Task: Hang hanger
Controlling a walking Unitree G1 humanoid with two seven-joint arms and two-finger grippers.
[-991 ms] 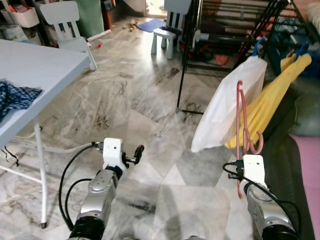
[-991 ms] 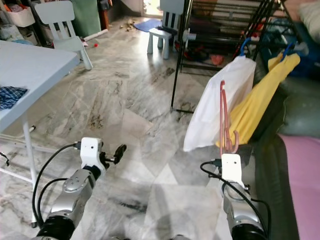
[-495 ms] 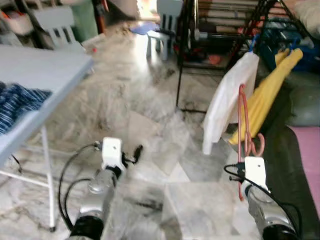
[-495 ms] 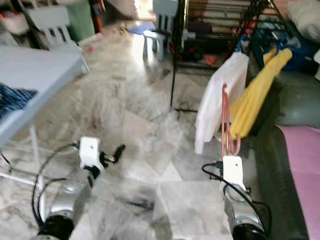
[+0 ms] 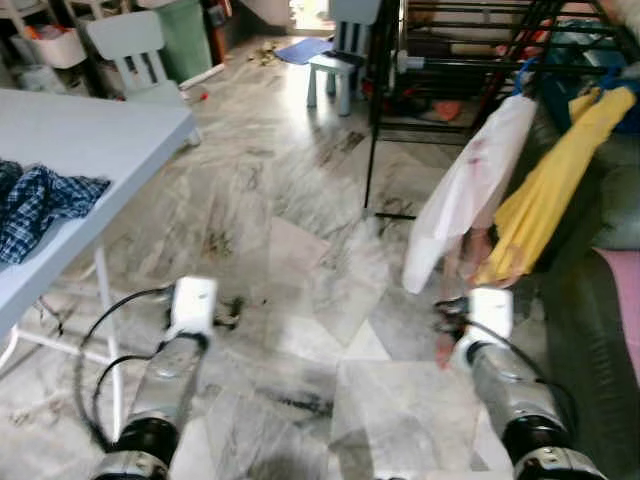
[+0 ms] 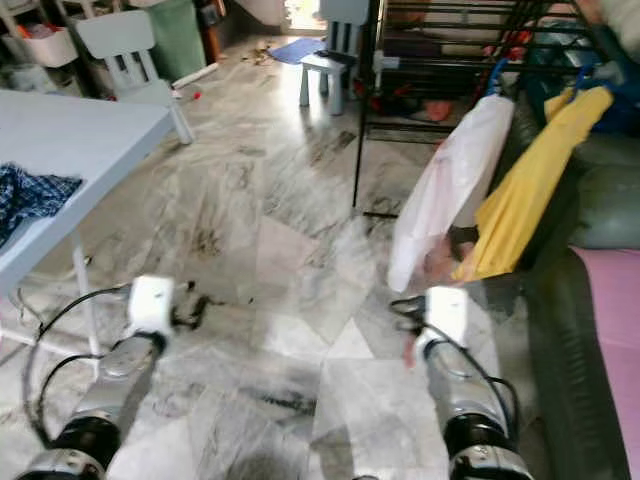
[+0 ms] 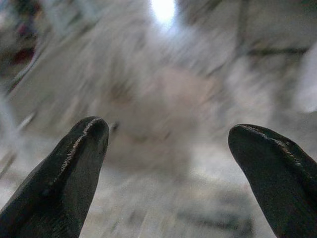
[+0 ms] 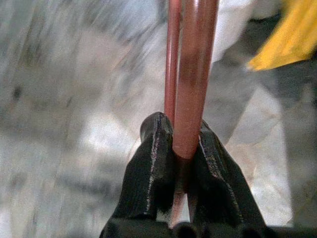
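Observation:
A pink hanger is clamped between the two black fingers of my right gripper, its bars running straight out from the jaws. In the head views the hanger is a motion-blurred pink streak by my right arm, low in front of the white garment. That garment and a yellow one hang on blue hangers from the black drying rack ahead on the right. My left gripper is open with nothing in it, held low over the marble floor.
A white table with a blue plaid cloth stands on the left. Two small pale chairs are further back. A dark sofa with a pink cushion lies along the right.
The whole view has shifted only a little, so the camera barely moved. The hanger, upright and sharp before, is now a low blur by my right arm, still gripped. My left arm sits further left.

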